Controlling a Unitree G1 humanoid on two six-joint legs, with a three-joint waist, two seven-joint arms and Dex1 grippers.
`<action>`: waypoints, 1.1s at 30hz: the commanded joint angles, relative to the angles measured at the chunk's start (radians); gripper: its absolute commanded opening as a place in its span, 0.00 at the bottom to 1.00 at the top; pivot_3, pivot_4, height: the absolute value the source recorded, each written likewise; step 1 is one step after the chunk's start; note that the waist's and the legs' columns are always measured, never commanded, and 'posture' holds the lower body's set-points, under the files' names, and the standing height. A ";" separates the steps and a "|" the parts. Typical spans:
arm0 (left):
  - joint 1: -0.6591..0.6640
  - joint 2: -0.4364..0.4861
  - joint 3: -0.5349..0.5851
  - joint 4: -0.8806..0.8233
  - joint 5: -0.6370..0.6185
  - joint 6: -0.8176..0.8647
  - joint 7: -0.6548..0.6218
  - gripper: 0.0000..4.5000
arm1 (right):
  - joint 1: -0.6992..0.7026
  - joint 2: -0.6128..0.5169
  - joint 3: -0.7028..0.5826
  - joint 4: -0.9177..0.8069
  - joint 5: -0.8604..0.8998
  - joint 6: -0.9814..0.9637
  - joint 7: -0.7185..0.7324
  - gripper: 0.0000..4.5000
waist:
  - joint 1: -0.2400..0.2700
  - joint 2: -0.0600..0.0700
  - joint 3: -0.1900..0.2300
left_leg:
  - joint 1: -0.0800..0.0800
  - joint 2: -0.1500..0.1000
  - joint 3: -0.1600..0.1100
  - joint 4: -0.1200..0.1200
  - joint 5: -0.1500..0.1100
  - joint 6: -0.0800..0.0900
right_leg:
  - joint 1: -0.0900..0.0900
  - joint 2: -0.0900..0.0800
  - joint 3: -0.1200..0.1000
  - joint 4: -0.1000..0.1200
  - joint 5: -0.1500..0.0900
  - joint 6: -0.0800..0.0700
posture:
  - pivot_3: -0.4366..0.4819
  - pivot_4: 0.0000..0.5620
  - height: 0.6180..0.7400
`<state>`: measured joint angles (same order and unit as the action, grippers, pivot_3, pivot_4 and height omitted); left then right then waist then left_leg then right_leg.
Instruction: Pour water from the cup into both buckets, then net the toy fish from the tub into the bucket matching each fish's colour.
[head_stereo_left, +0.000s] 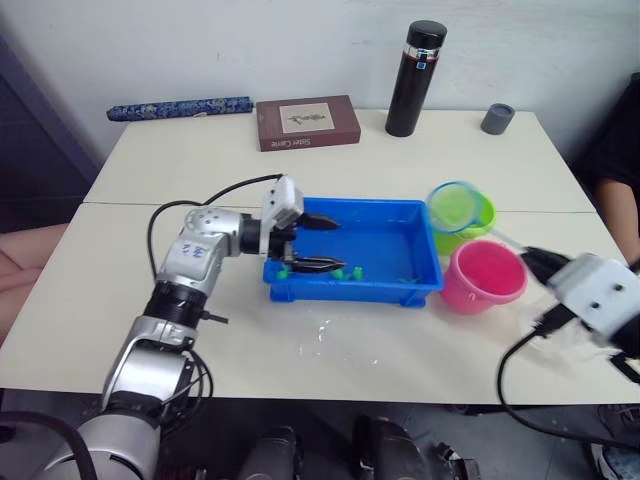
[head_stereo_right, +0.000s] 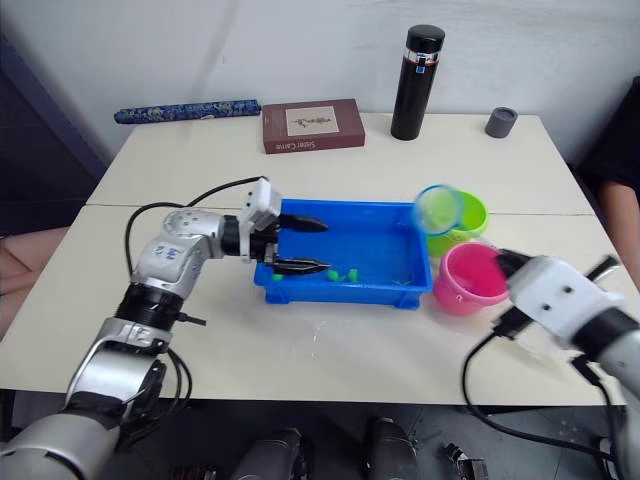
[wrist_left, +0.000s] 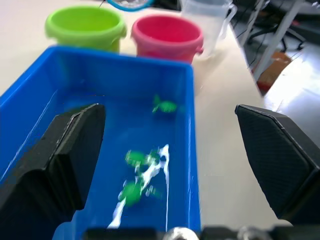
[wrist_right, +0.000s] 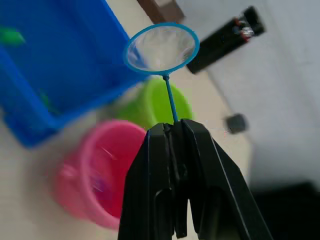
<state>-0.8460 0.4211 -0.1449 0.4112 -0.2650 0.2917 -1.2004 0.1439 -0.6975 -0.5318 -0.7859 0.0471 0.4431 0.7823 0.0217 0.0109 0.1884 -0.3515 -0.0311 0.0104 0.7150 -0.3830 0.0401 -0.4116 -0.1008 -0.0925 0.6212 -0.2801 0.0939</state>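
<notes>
Pinching the net (wrist_right: 161, 48), right pincer (wrist_right: 174, 131) hangs to the right of pink bucket.

— What sort of room is it?

— Plain. A pale, bare wall (head_stereo_left: 250, 40) runs behind a cream bench (head_stereo_left: 180, 160) made of two tops pushed together, with a seam (head_stereo_left: 130, 204) across it.

— Anything along the back?

— A rolled blue patterned bundle (head_stereo_left: 178, 107), a maroon book (head_stereo_left: 307, 122), a tall black flask (head_stereo_left: 416, 78) and a small grey cap (head_stereo_left: 497, 118) — all near the wall.

— And the floor?

— Light grey floor (wrist_left: 295, 90) beyond the bench edge, with office-chair legs (wrist_left: 265, 25) standing on it.
</notes>
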 joint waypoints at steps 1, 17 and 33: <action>0.073 0.094 0.049 -0.104 0.009 0.043 0.032 0.99 | -0.150 0.022 0.176 -0.015 0.156 0.284 -0.028 0.00 | 0.001 0.000 0.000 | 0.000 0.000 0.000 0.000 0.000 0.000 | 0.000 0.000 0.000 0.000 0.000 0.000 | 0.48 0.27 1.00; 0.408 0.314 0.236 -0.556 -0.080 0.306 0.215 0.99 | -0.591 0.022 0.711 0.365 0.127 0.314 -0.034 0.00 | -0.003 0.000 0.000 | -0.004 -0.005 -0.004 0.000 -0.001 0.002 | -0.002 -0.006 -0.002 -0.001 0.000 -0.001 | 0.48 0.27 1.00; 0.476 0.346 0.261 -0.644 -0.125 0.350 0.272 0.99 | -0.665 0.054 0.841 0.477 0.013 0.172 -0.021 0.00 | -0.003 0.000 0.000 | -0.004 -0.005 -0.004 -0.001 -0.001 0.001 | -0.002 -0.007 -0.004 -0.001 0.000 -0.001 | 0.48 0.27 1.00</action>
<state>-0.3770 0.7499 0.0806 -0.1906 -0.3710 0.6429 -0.9347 -0.5029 -0.6492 0.3108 -0.3028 0.0727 0.6408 0.7563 0.0191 0.0110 0.1887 -0.3553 -0.0359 0.0063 0.7143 -0.3837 0.0414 -0.4137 -0.1079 -0.0969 0.6196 -0.2804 0.0931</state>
